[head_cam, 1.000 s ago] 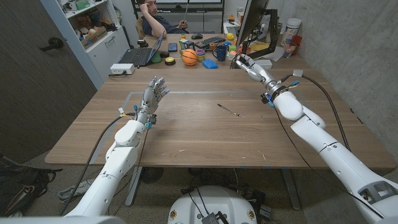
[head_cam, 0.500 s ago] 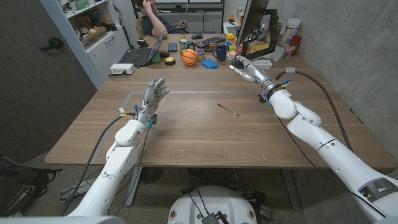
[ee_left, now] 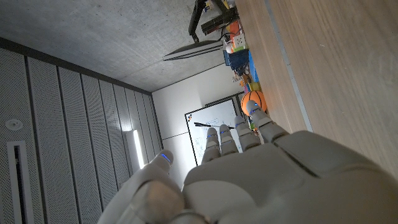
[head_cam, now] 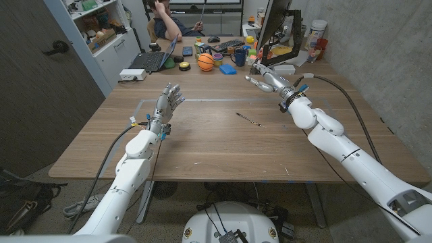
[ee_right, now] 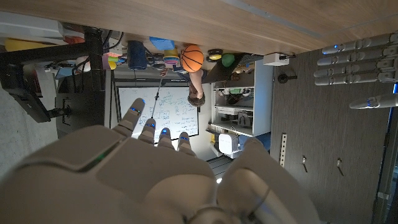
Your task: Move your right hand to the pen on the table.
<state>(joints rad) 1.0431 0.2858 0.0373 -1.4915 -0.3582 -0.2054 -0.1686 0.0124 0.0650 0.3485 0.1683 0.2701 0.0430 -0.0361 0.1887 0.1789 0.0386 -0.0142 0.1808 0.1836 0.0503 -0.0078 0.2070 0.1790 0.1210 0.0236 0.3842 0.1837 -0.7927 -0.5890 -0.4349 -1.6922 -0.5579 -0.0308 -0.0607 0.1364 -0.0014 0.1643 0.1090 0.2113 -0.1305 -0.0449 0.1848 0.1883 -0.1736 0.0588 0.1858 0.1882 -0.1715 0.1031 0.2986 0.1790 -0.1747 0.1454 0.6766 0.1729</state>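
- Looking down from the head view: thin dark pen [head_cam: 248,119] lies flat on the brown wooden table [head_cam: 202,145], near the middle, slanted, nothing touching it.
- Right hand [head_cam: 264,79], white with grey fingers, hangs above the table's far right part, fingers spread and reaching toward the far clutter, holding nothing. It is well apart from the pen, which lies nearer the robot and more toward the table's middle.
- Left hand [head_cam: 168,102] stands raised over the left side of the table, fingers apart and pointing away from the robot, empty.
- Far edge of the table carries an orange basketball-patterned ball [head_cam: 205,62], a dark blue mug [head_cam: 239,57], an open grey laptop [head_cam: 154,59]; a person [head_cam: 169,20] sits behind them.
- Left wrist view: palm of the left hand [ee_left: 261,180] with fingertips [ee_left: 239,134] apart; beyond them the orange ball [ee_left: 252,101] and a strip of table surface [ee_left: 336,68].
- Right wrist view: palm of the right hand [ee_right: 155,180], fingers [ee_right: 149,132] spread with blue-lit tips, nothing between them. Past them the orange ball [ee_right: 193,58], the blue mug [ee_right: 137,55] and the table edge [ee_right: 261,28]. The left hand's fingers [ee_right: 354,59] show at one side, spread.
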